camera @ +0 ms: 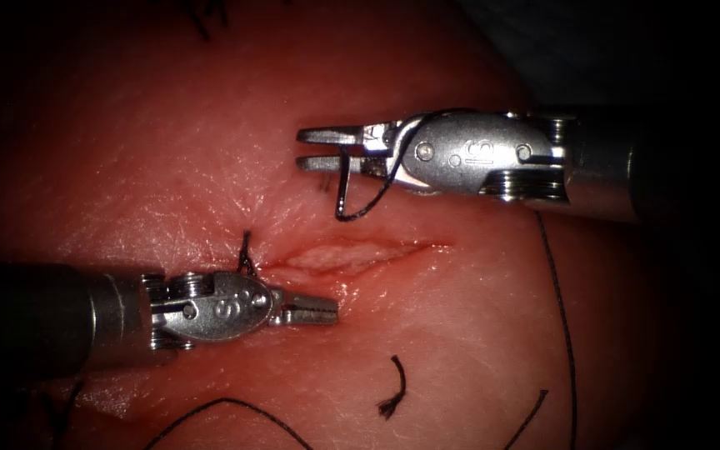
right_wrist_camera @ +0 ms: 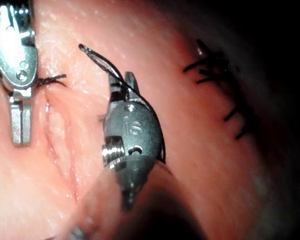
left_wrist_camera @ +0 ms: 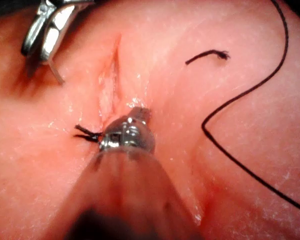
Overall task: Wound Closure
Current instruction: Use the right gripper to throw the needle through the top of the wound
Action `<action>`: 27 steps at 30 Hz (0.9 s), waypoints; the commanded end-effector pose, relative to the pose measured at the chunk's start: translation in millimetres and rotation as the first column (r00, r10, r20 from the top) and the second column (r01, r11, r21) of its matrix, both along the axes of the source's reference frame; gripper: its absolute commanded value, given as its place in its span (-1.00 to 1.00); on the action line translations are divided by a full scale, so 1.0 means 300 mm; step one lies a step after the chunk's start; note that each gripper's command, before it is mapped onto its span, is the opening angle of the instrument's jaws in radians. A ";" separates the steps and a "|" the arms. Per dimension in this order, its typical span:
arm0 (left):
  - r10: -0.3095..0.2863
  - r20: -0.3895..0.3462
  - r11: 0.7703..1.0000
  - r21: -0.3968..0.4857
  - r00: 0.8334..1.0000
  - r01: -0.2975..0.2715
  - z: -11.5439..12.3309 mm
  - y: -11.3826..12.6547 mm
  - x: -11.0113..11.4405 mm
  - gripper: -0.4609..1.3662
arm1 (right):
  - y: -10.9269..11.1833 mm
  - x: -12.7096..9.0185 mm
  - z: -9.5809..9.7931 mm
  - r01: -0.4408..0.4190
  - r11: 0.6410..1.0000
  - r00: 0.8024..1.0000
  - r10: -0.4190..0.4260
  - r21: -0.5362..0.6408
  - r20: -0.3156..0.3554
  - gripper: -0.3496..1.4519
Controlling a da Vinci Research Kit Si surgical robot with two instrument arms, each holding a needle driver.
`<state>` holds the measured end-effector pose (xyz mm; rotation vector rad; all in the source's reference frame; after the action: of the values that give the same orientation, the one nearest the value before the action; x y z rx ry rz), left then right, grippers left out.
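R tool [camera: 314,150] clamps needle [camera: 343,187] near its tail, clear of tissue [camera: 168,167], prob. for repositioning; L tool [camera: 318,312] closed, empty, by cut [camera: 352,254].

The only marks to read here sit on the tools' metal wrist housings — a stamped pair that looks like "IS". In the endoscope view it shows on the right tool's housing [camera: 481,152] and, less clearly, on the left tool's housing [camera: 225,307]. From the right wrist view the same "IS" stands on that tool's housing [right_wrist_camera: 133,126] — plain enough. Nothing legible on the tissue.
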<state>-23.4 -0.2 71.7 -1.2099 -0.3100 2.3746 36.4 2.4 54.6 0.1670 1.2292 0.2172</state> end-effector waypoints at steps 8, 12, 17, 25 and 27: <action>0.001 0.001 1.000 0.002 1.000 -0.001 -0.0004 -0.0001 0.0000 -0.88 | 0.0034 0.0020 0.0023 -0.058 0.973 0.998 0.065 0.224 -0.023 -1.00; 0.002 0.002 1.000 0.002 1.000 -0.002 -0.0002 -0.0001 0.0003 -0.88 | 0.0041 0.0037 0.0034 -0.064 0.950 0.995 0.083 0.305 -0.052 -1.00; 0.002 0.002 1.000 0.002 1.000 -0.002 -0.0002 -0.0001 0.0005 -0.88 | 0.0015 0.0079 0.0051 -0.082 0.891 0.989 0.128 0.447 -0.075 -1.00; 0.003 0.003 1.000 0.003 1.000 -0.003 -0.0004 0.0001 0.0011 -0.88 | -0.0069 0.0095 0.0072 -0.130 0.764 0.983 0.185 0.631 -0.022 -1.00; 0.003 0.003 1.000 0.003 1.000 -0.003 -0.0004 0.0002 0.0011 -0.88 | -0.0091 0.0094 0.0079 -0.146 0.714 0.980 0.200 0.685 0.000 -1.00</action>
<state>-23.1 -0.1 71.6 -1.2109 -0.3119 2.3746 39.2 -0.9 57.3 0.7337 1.1799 0.8636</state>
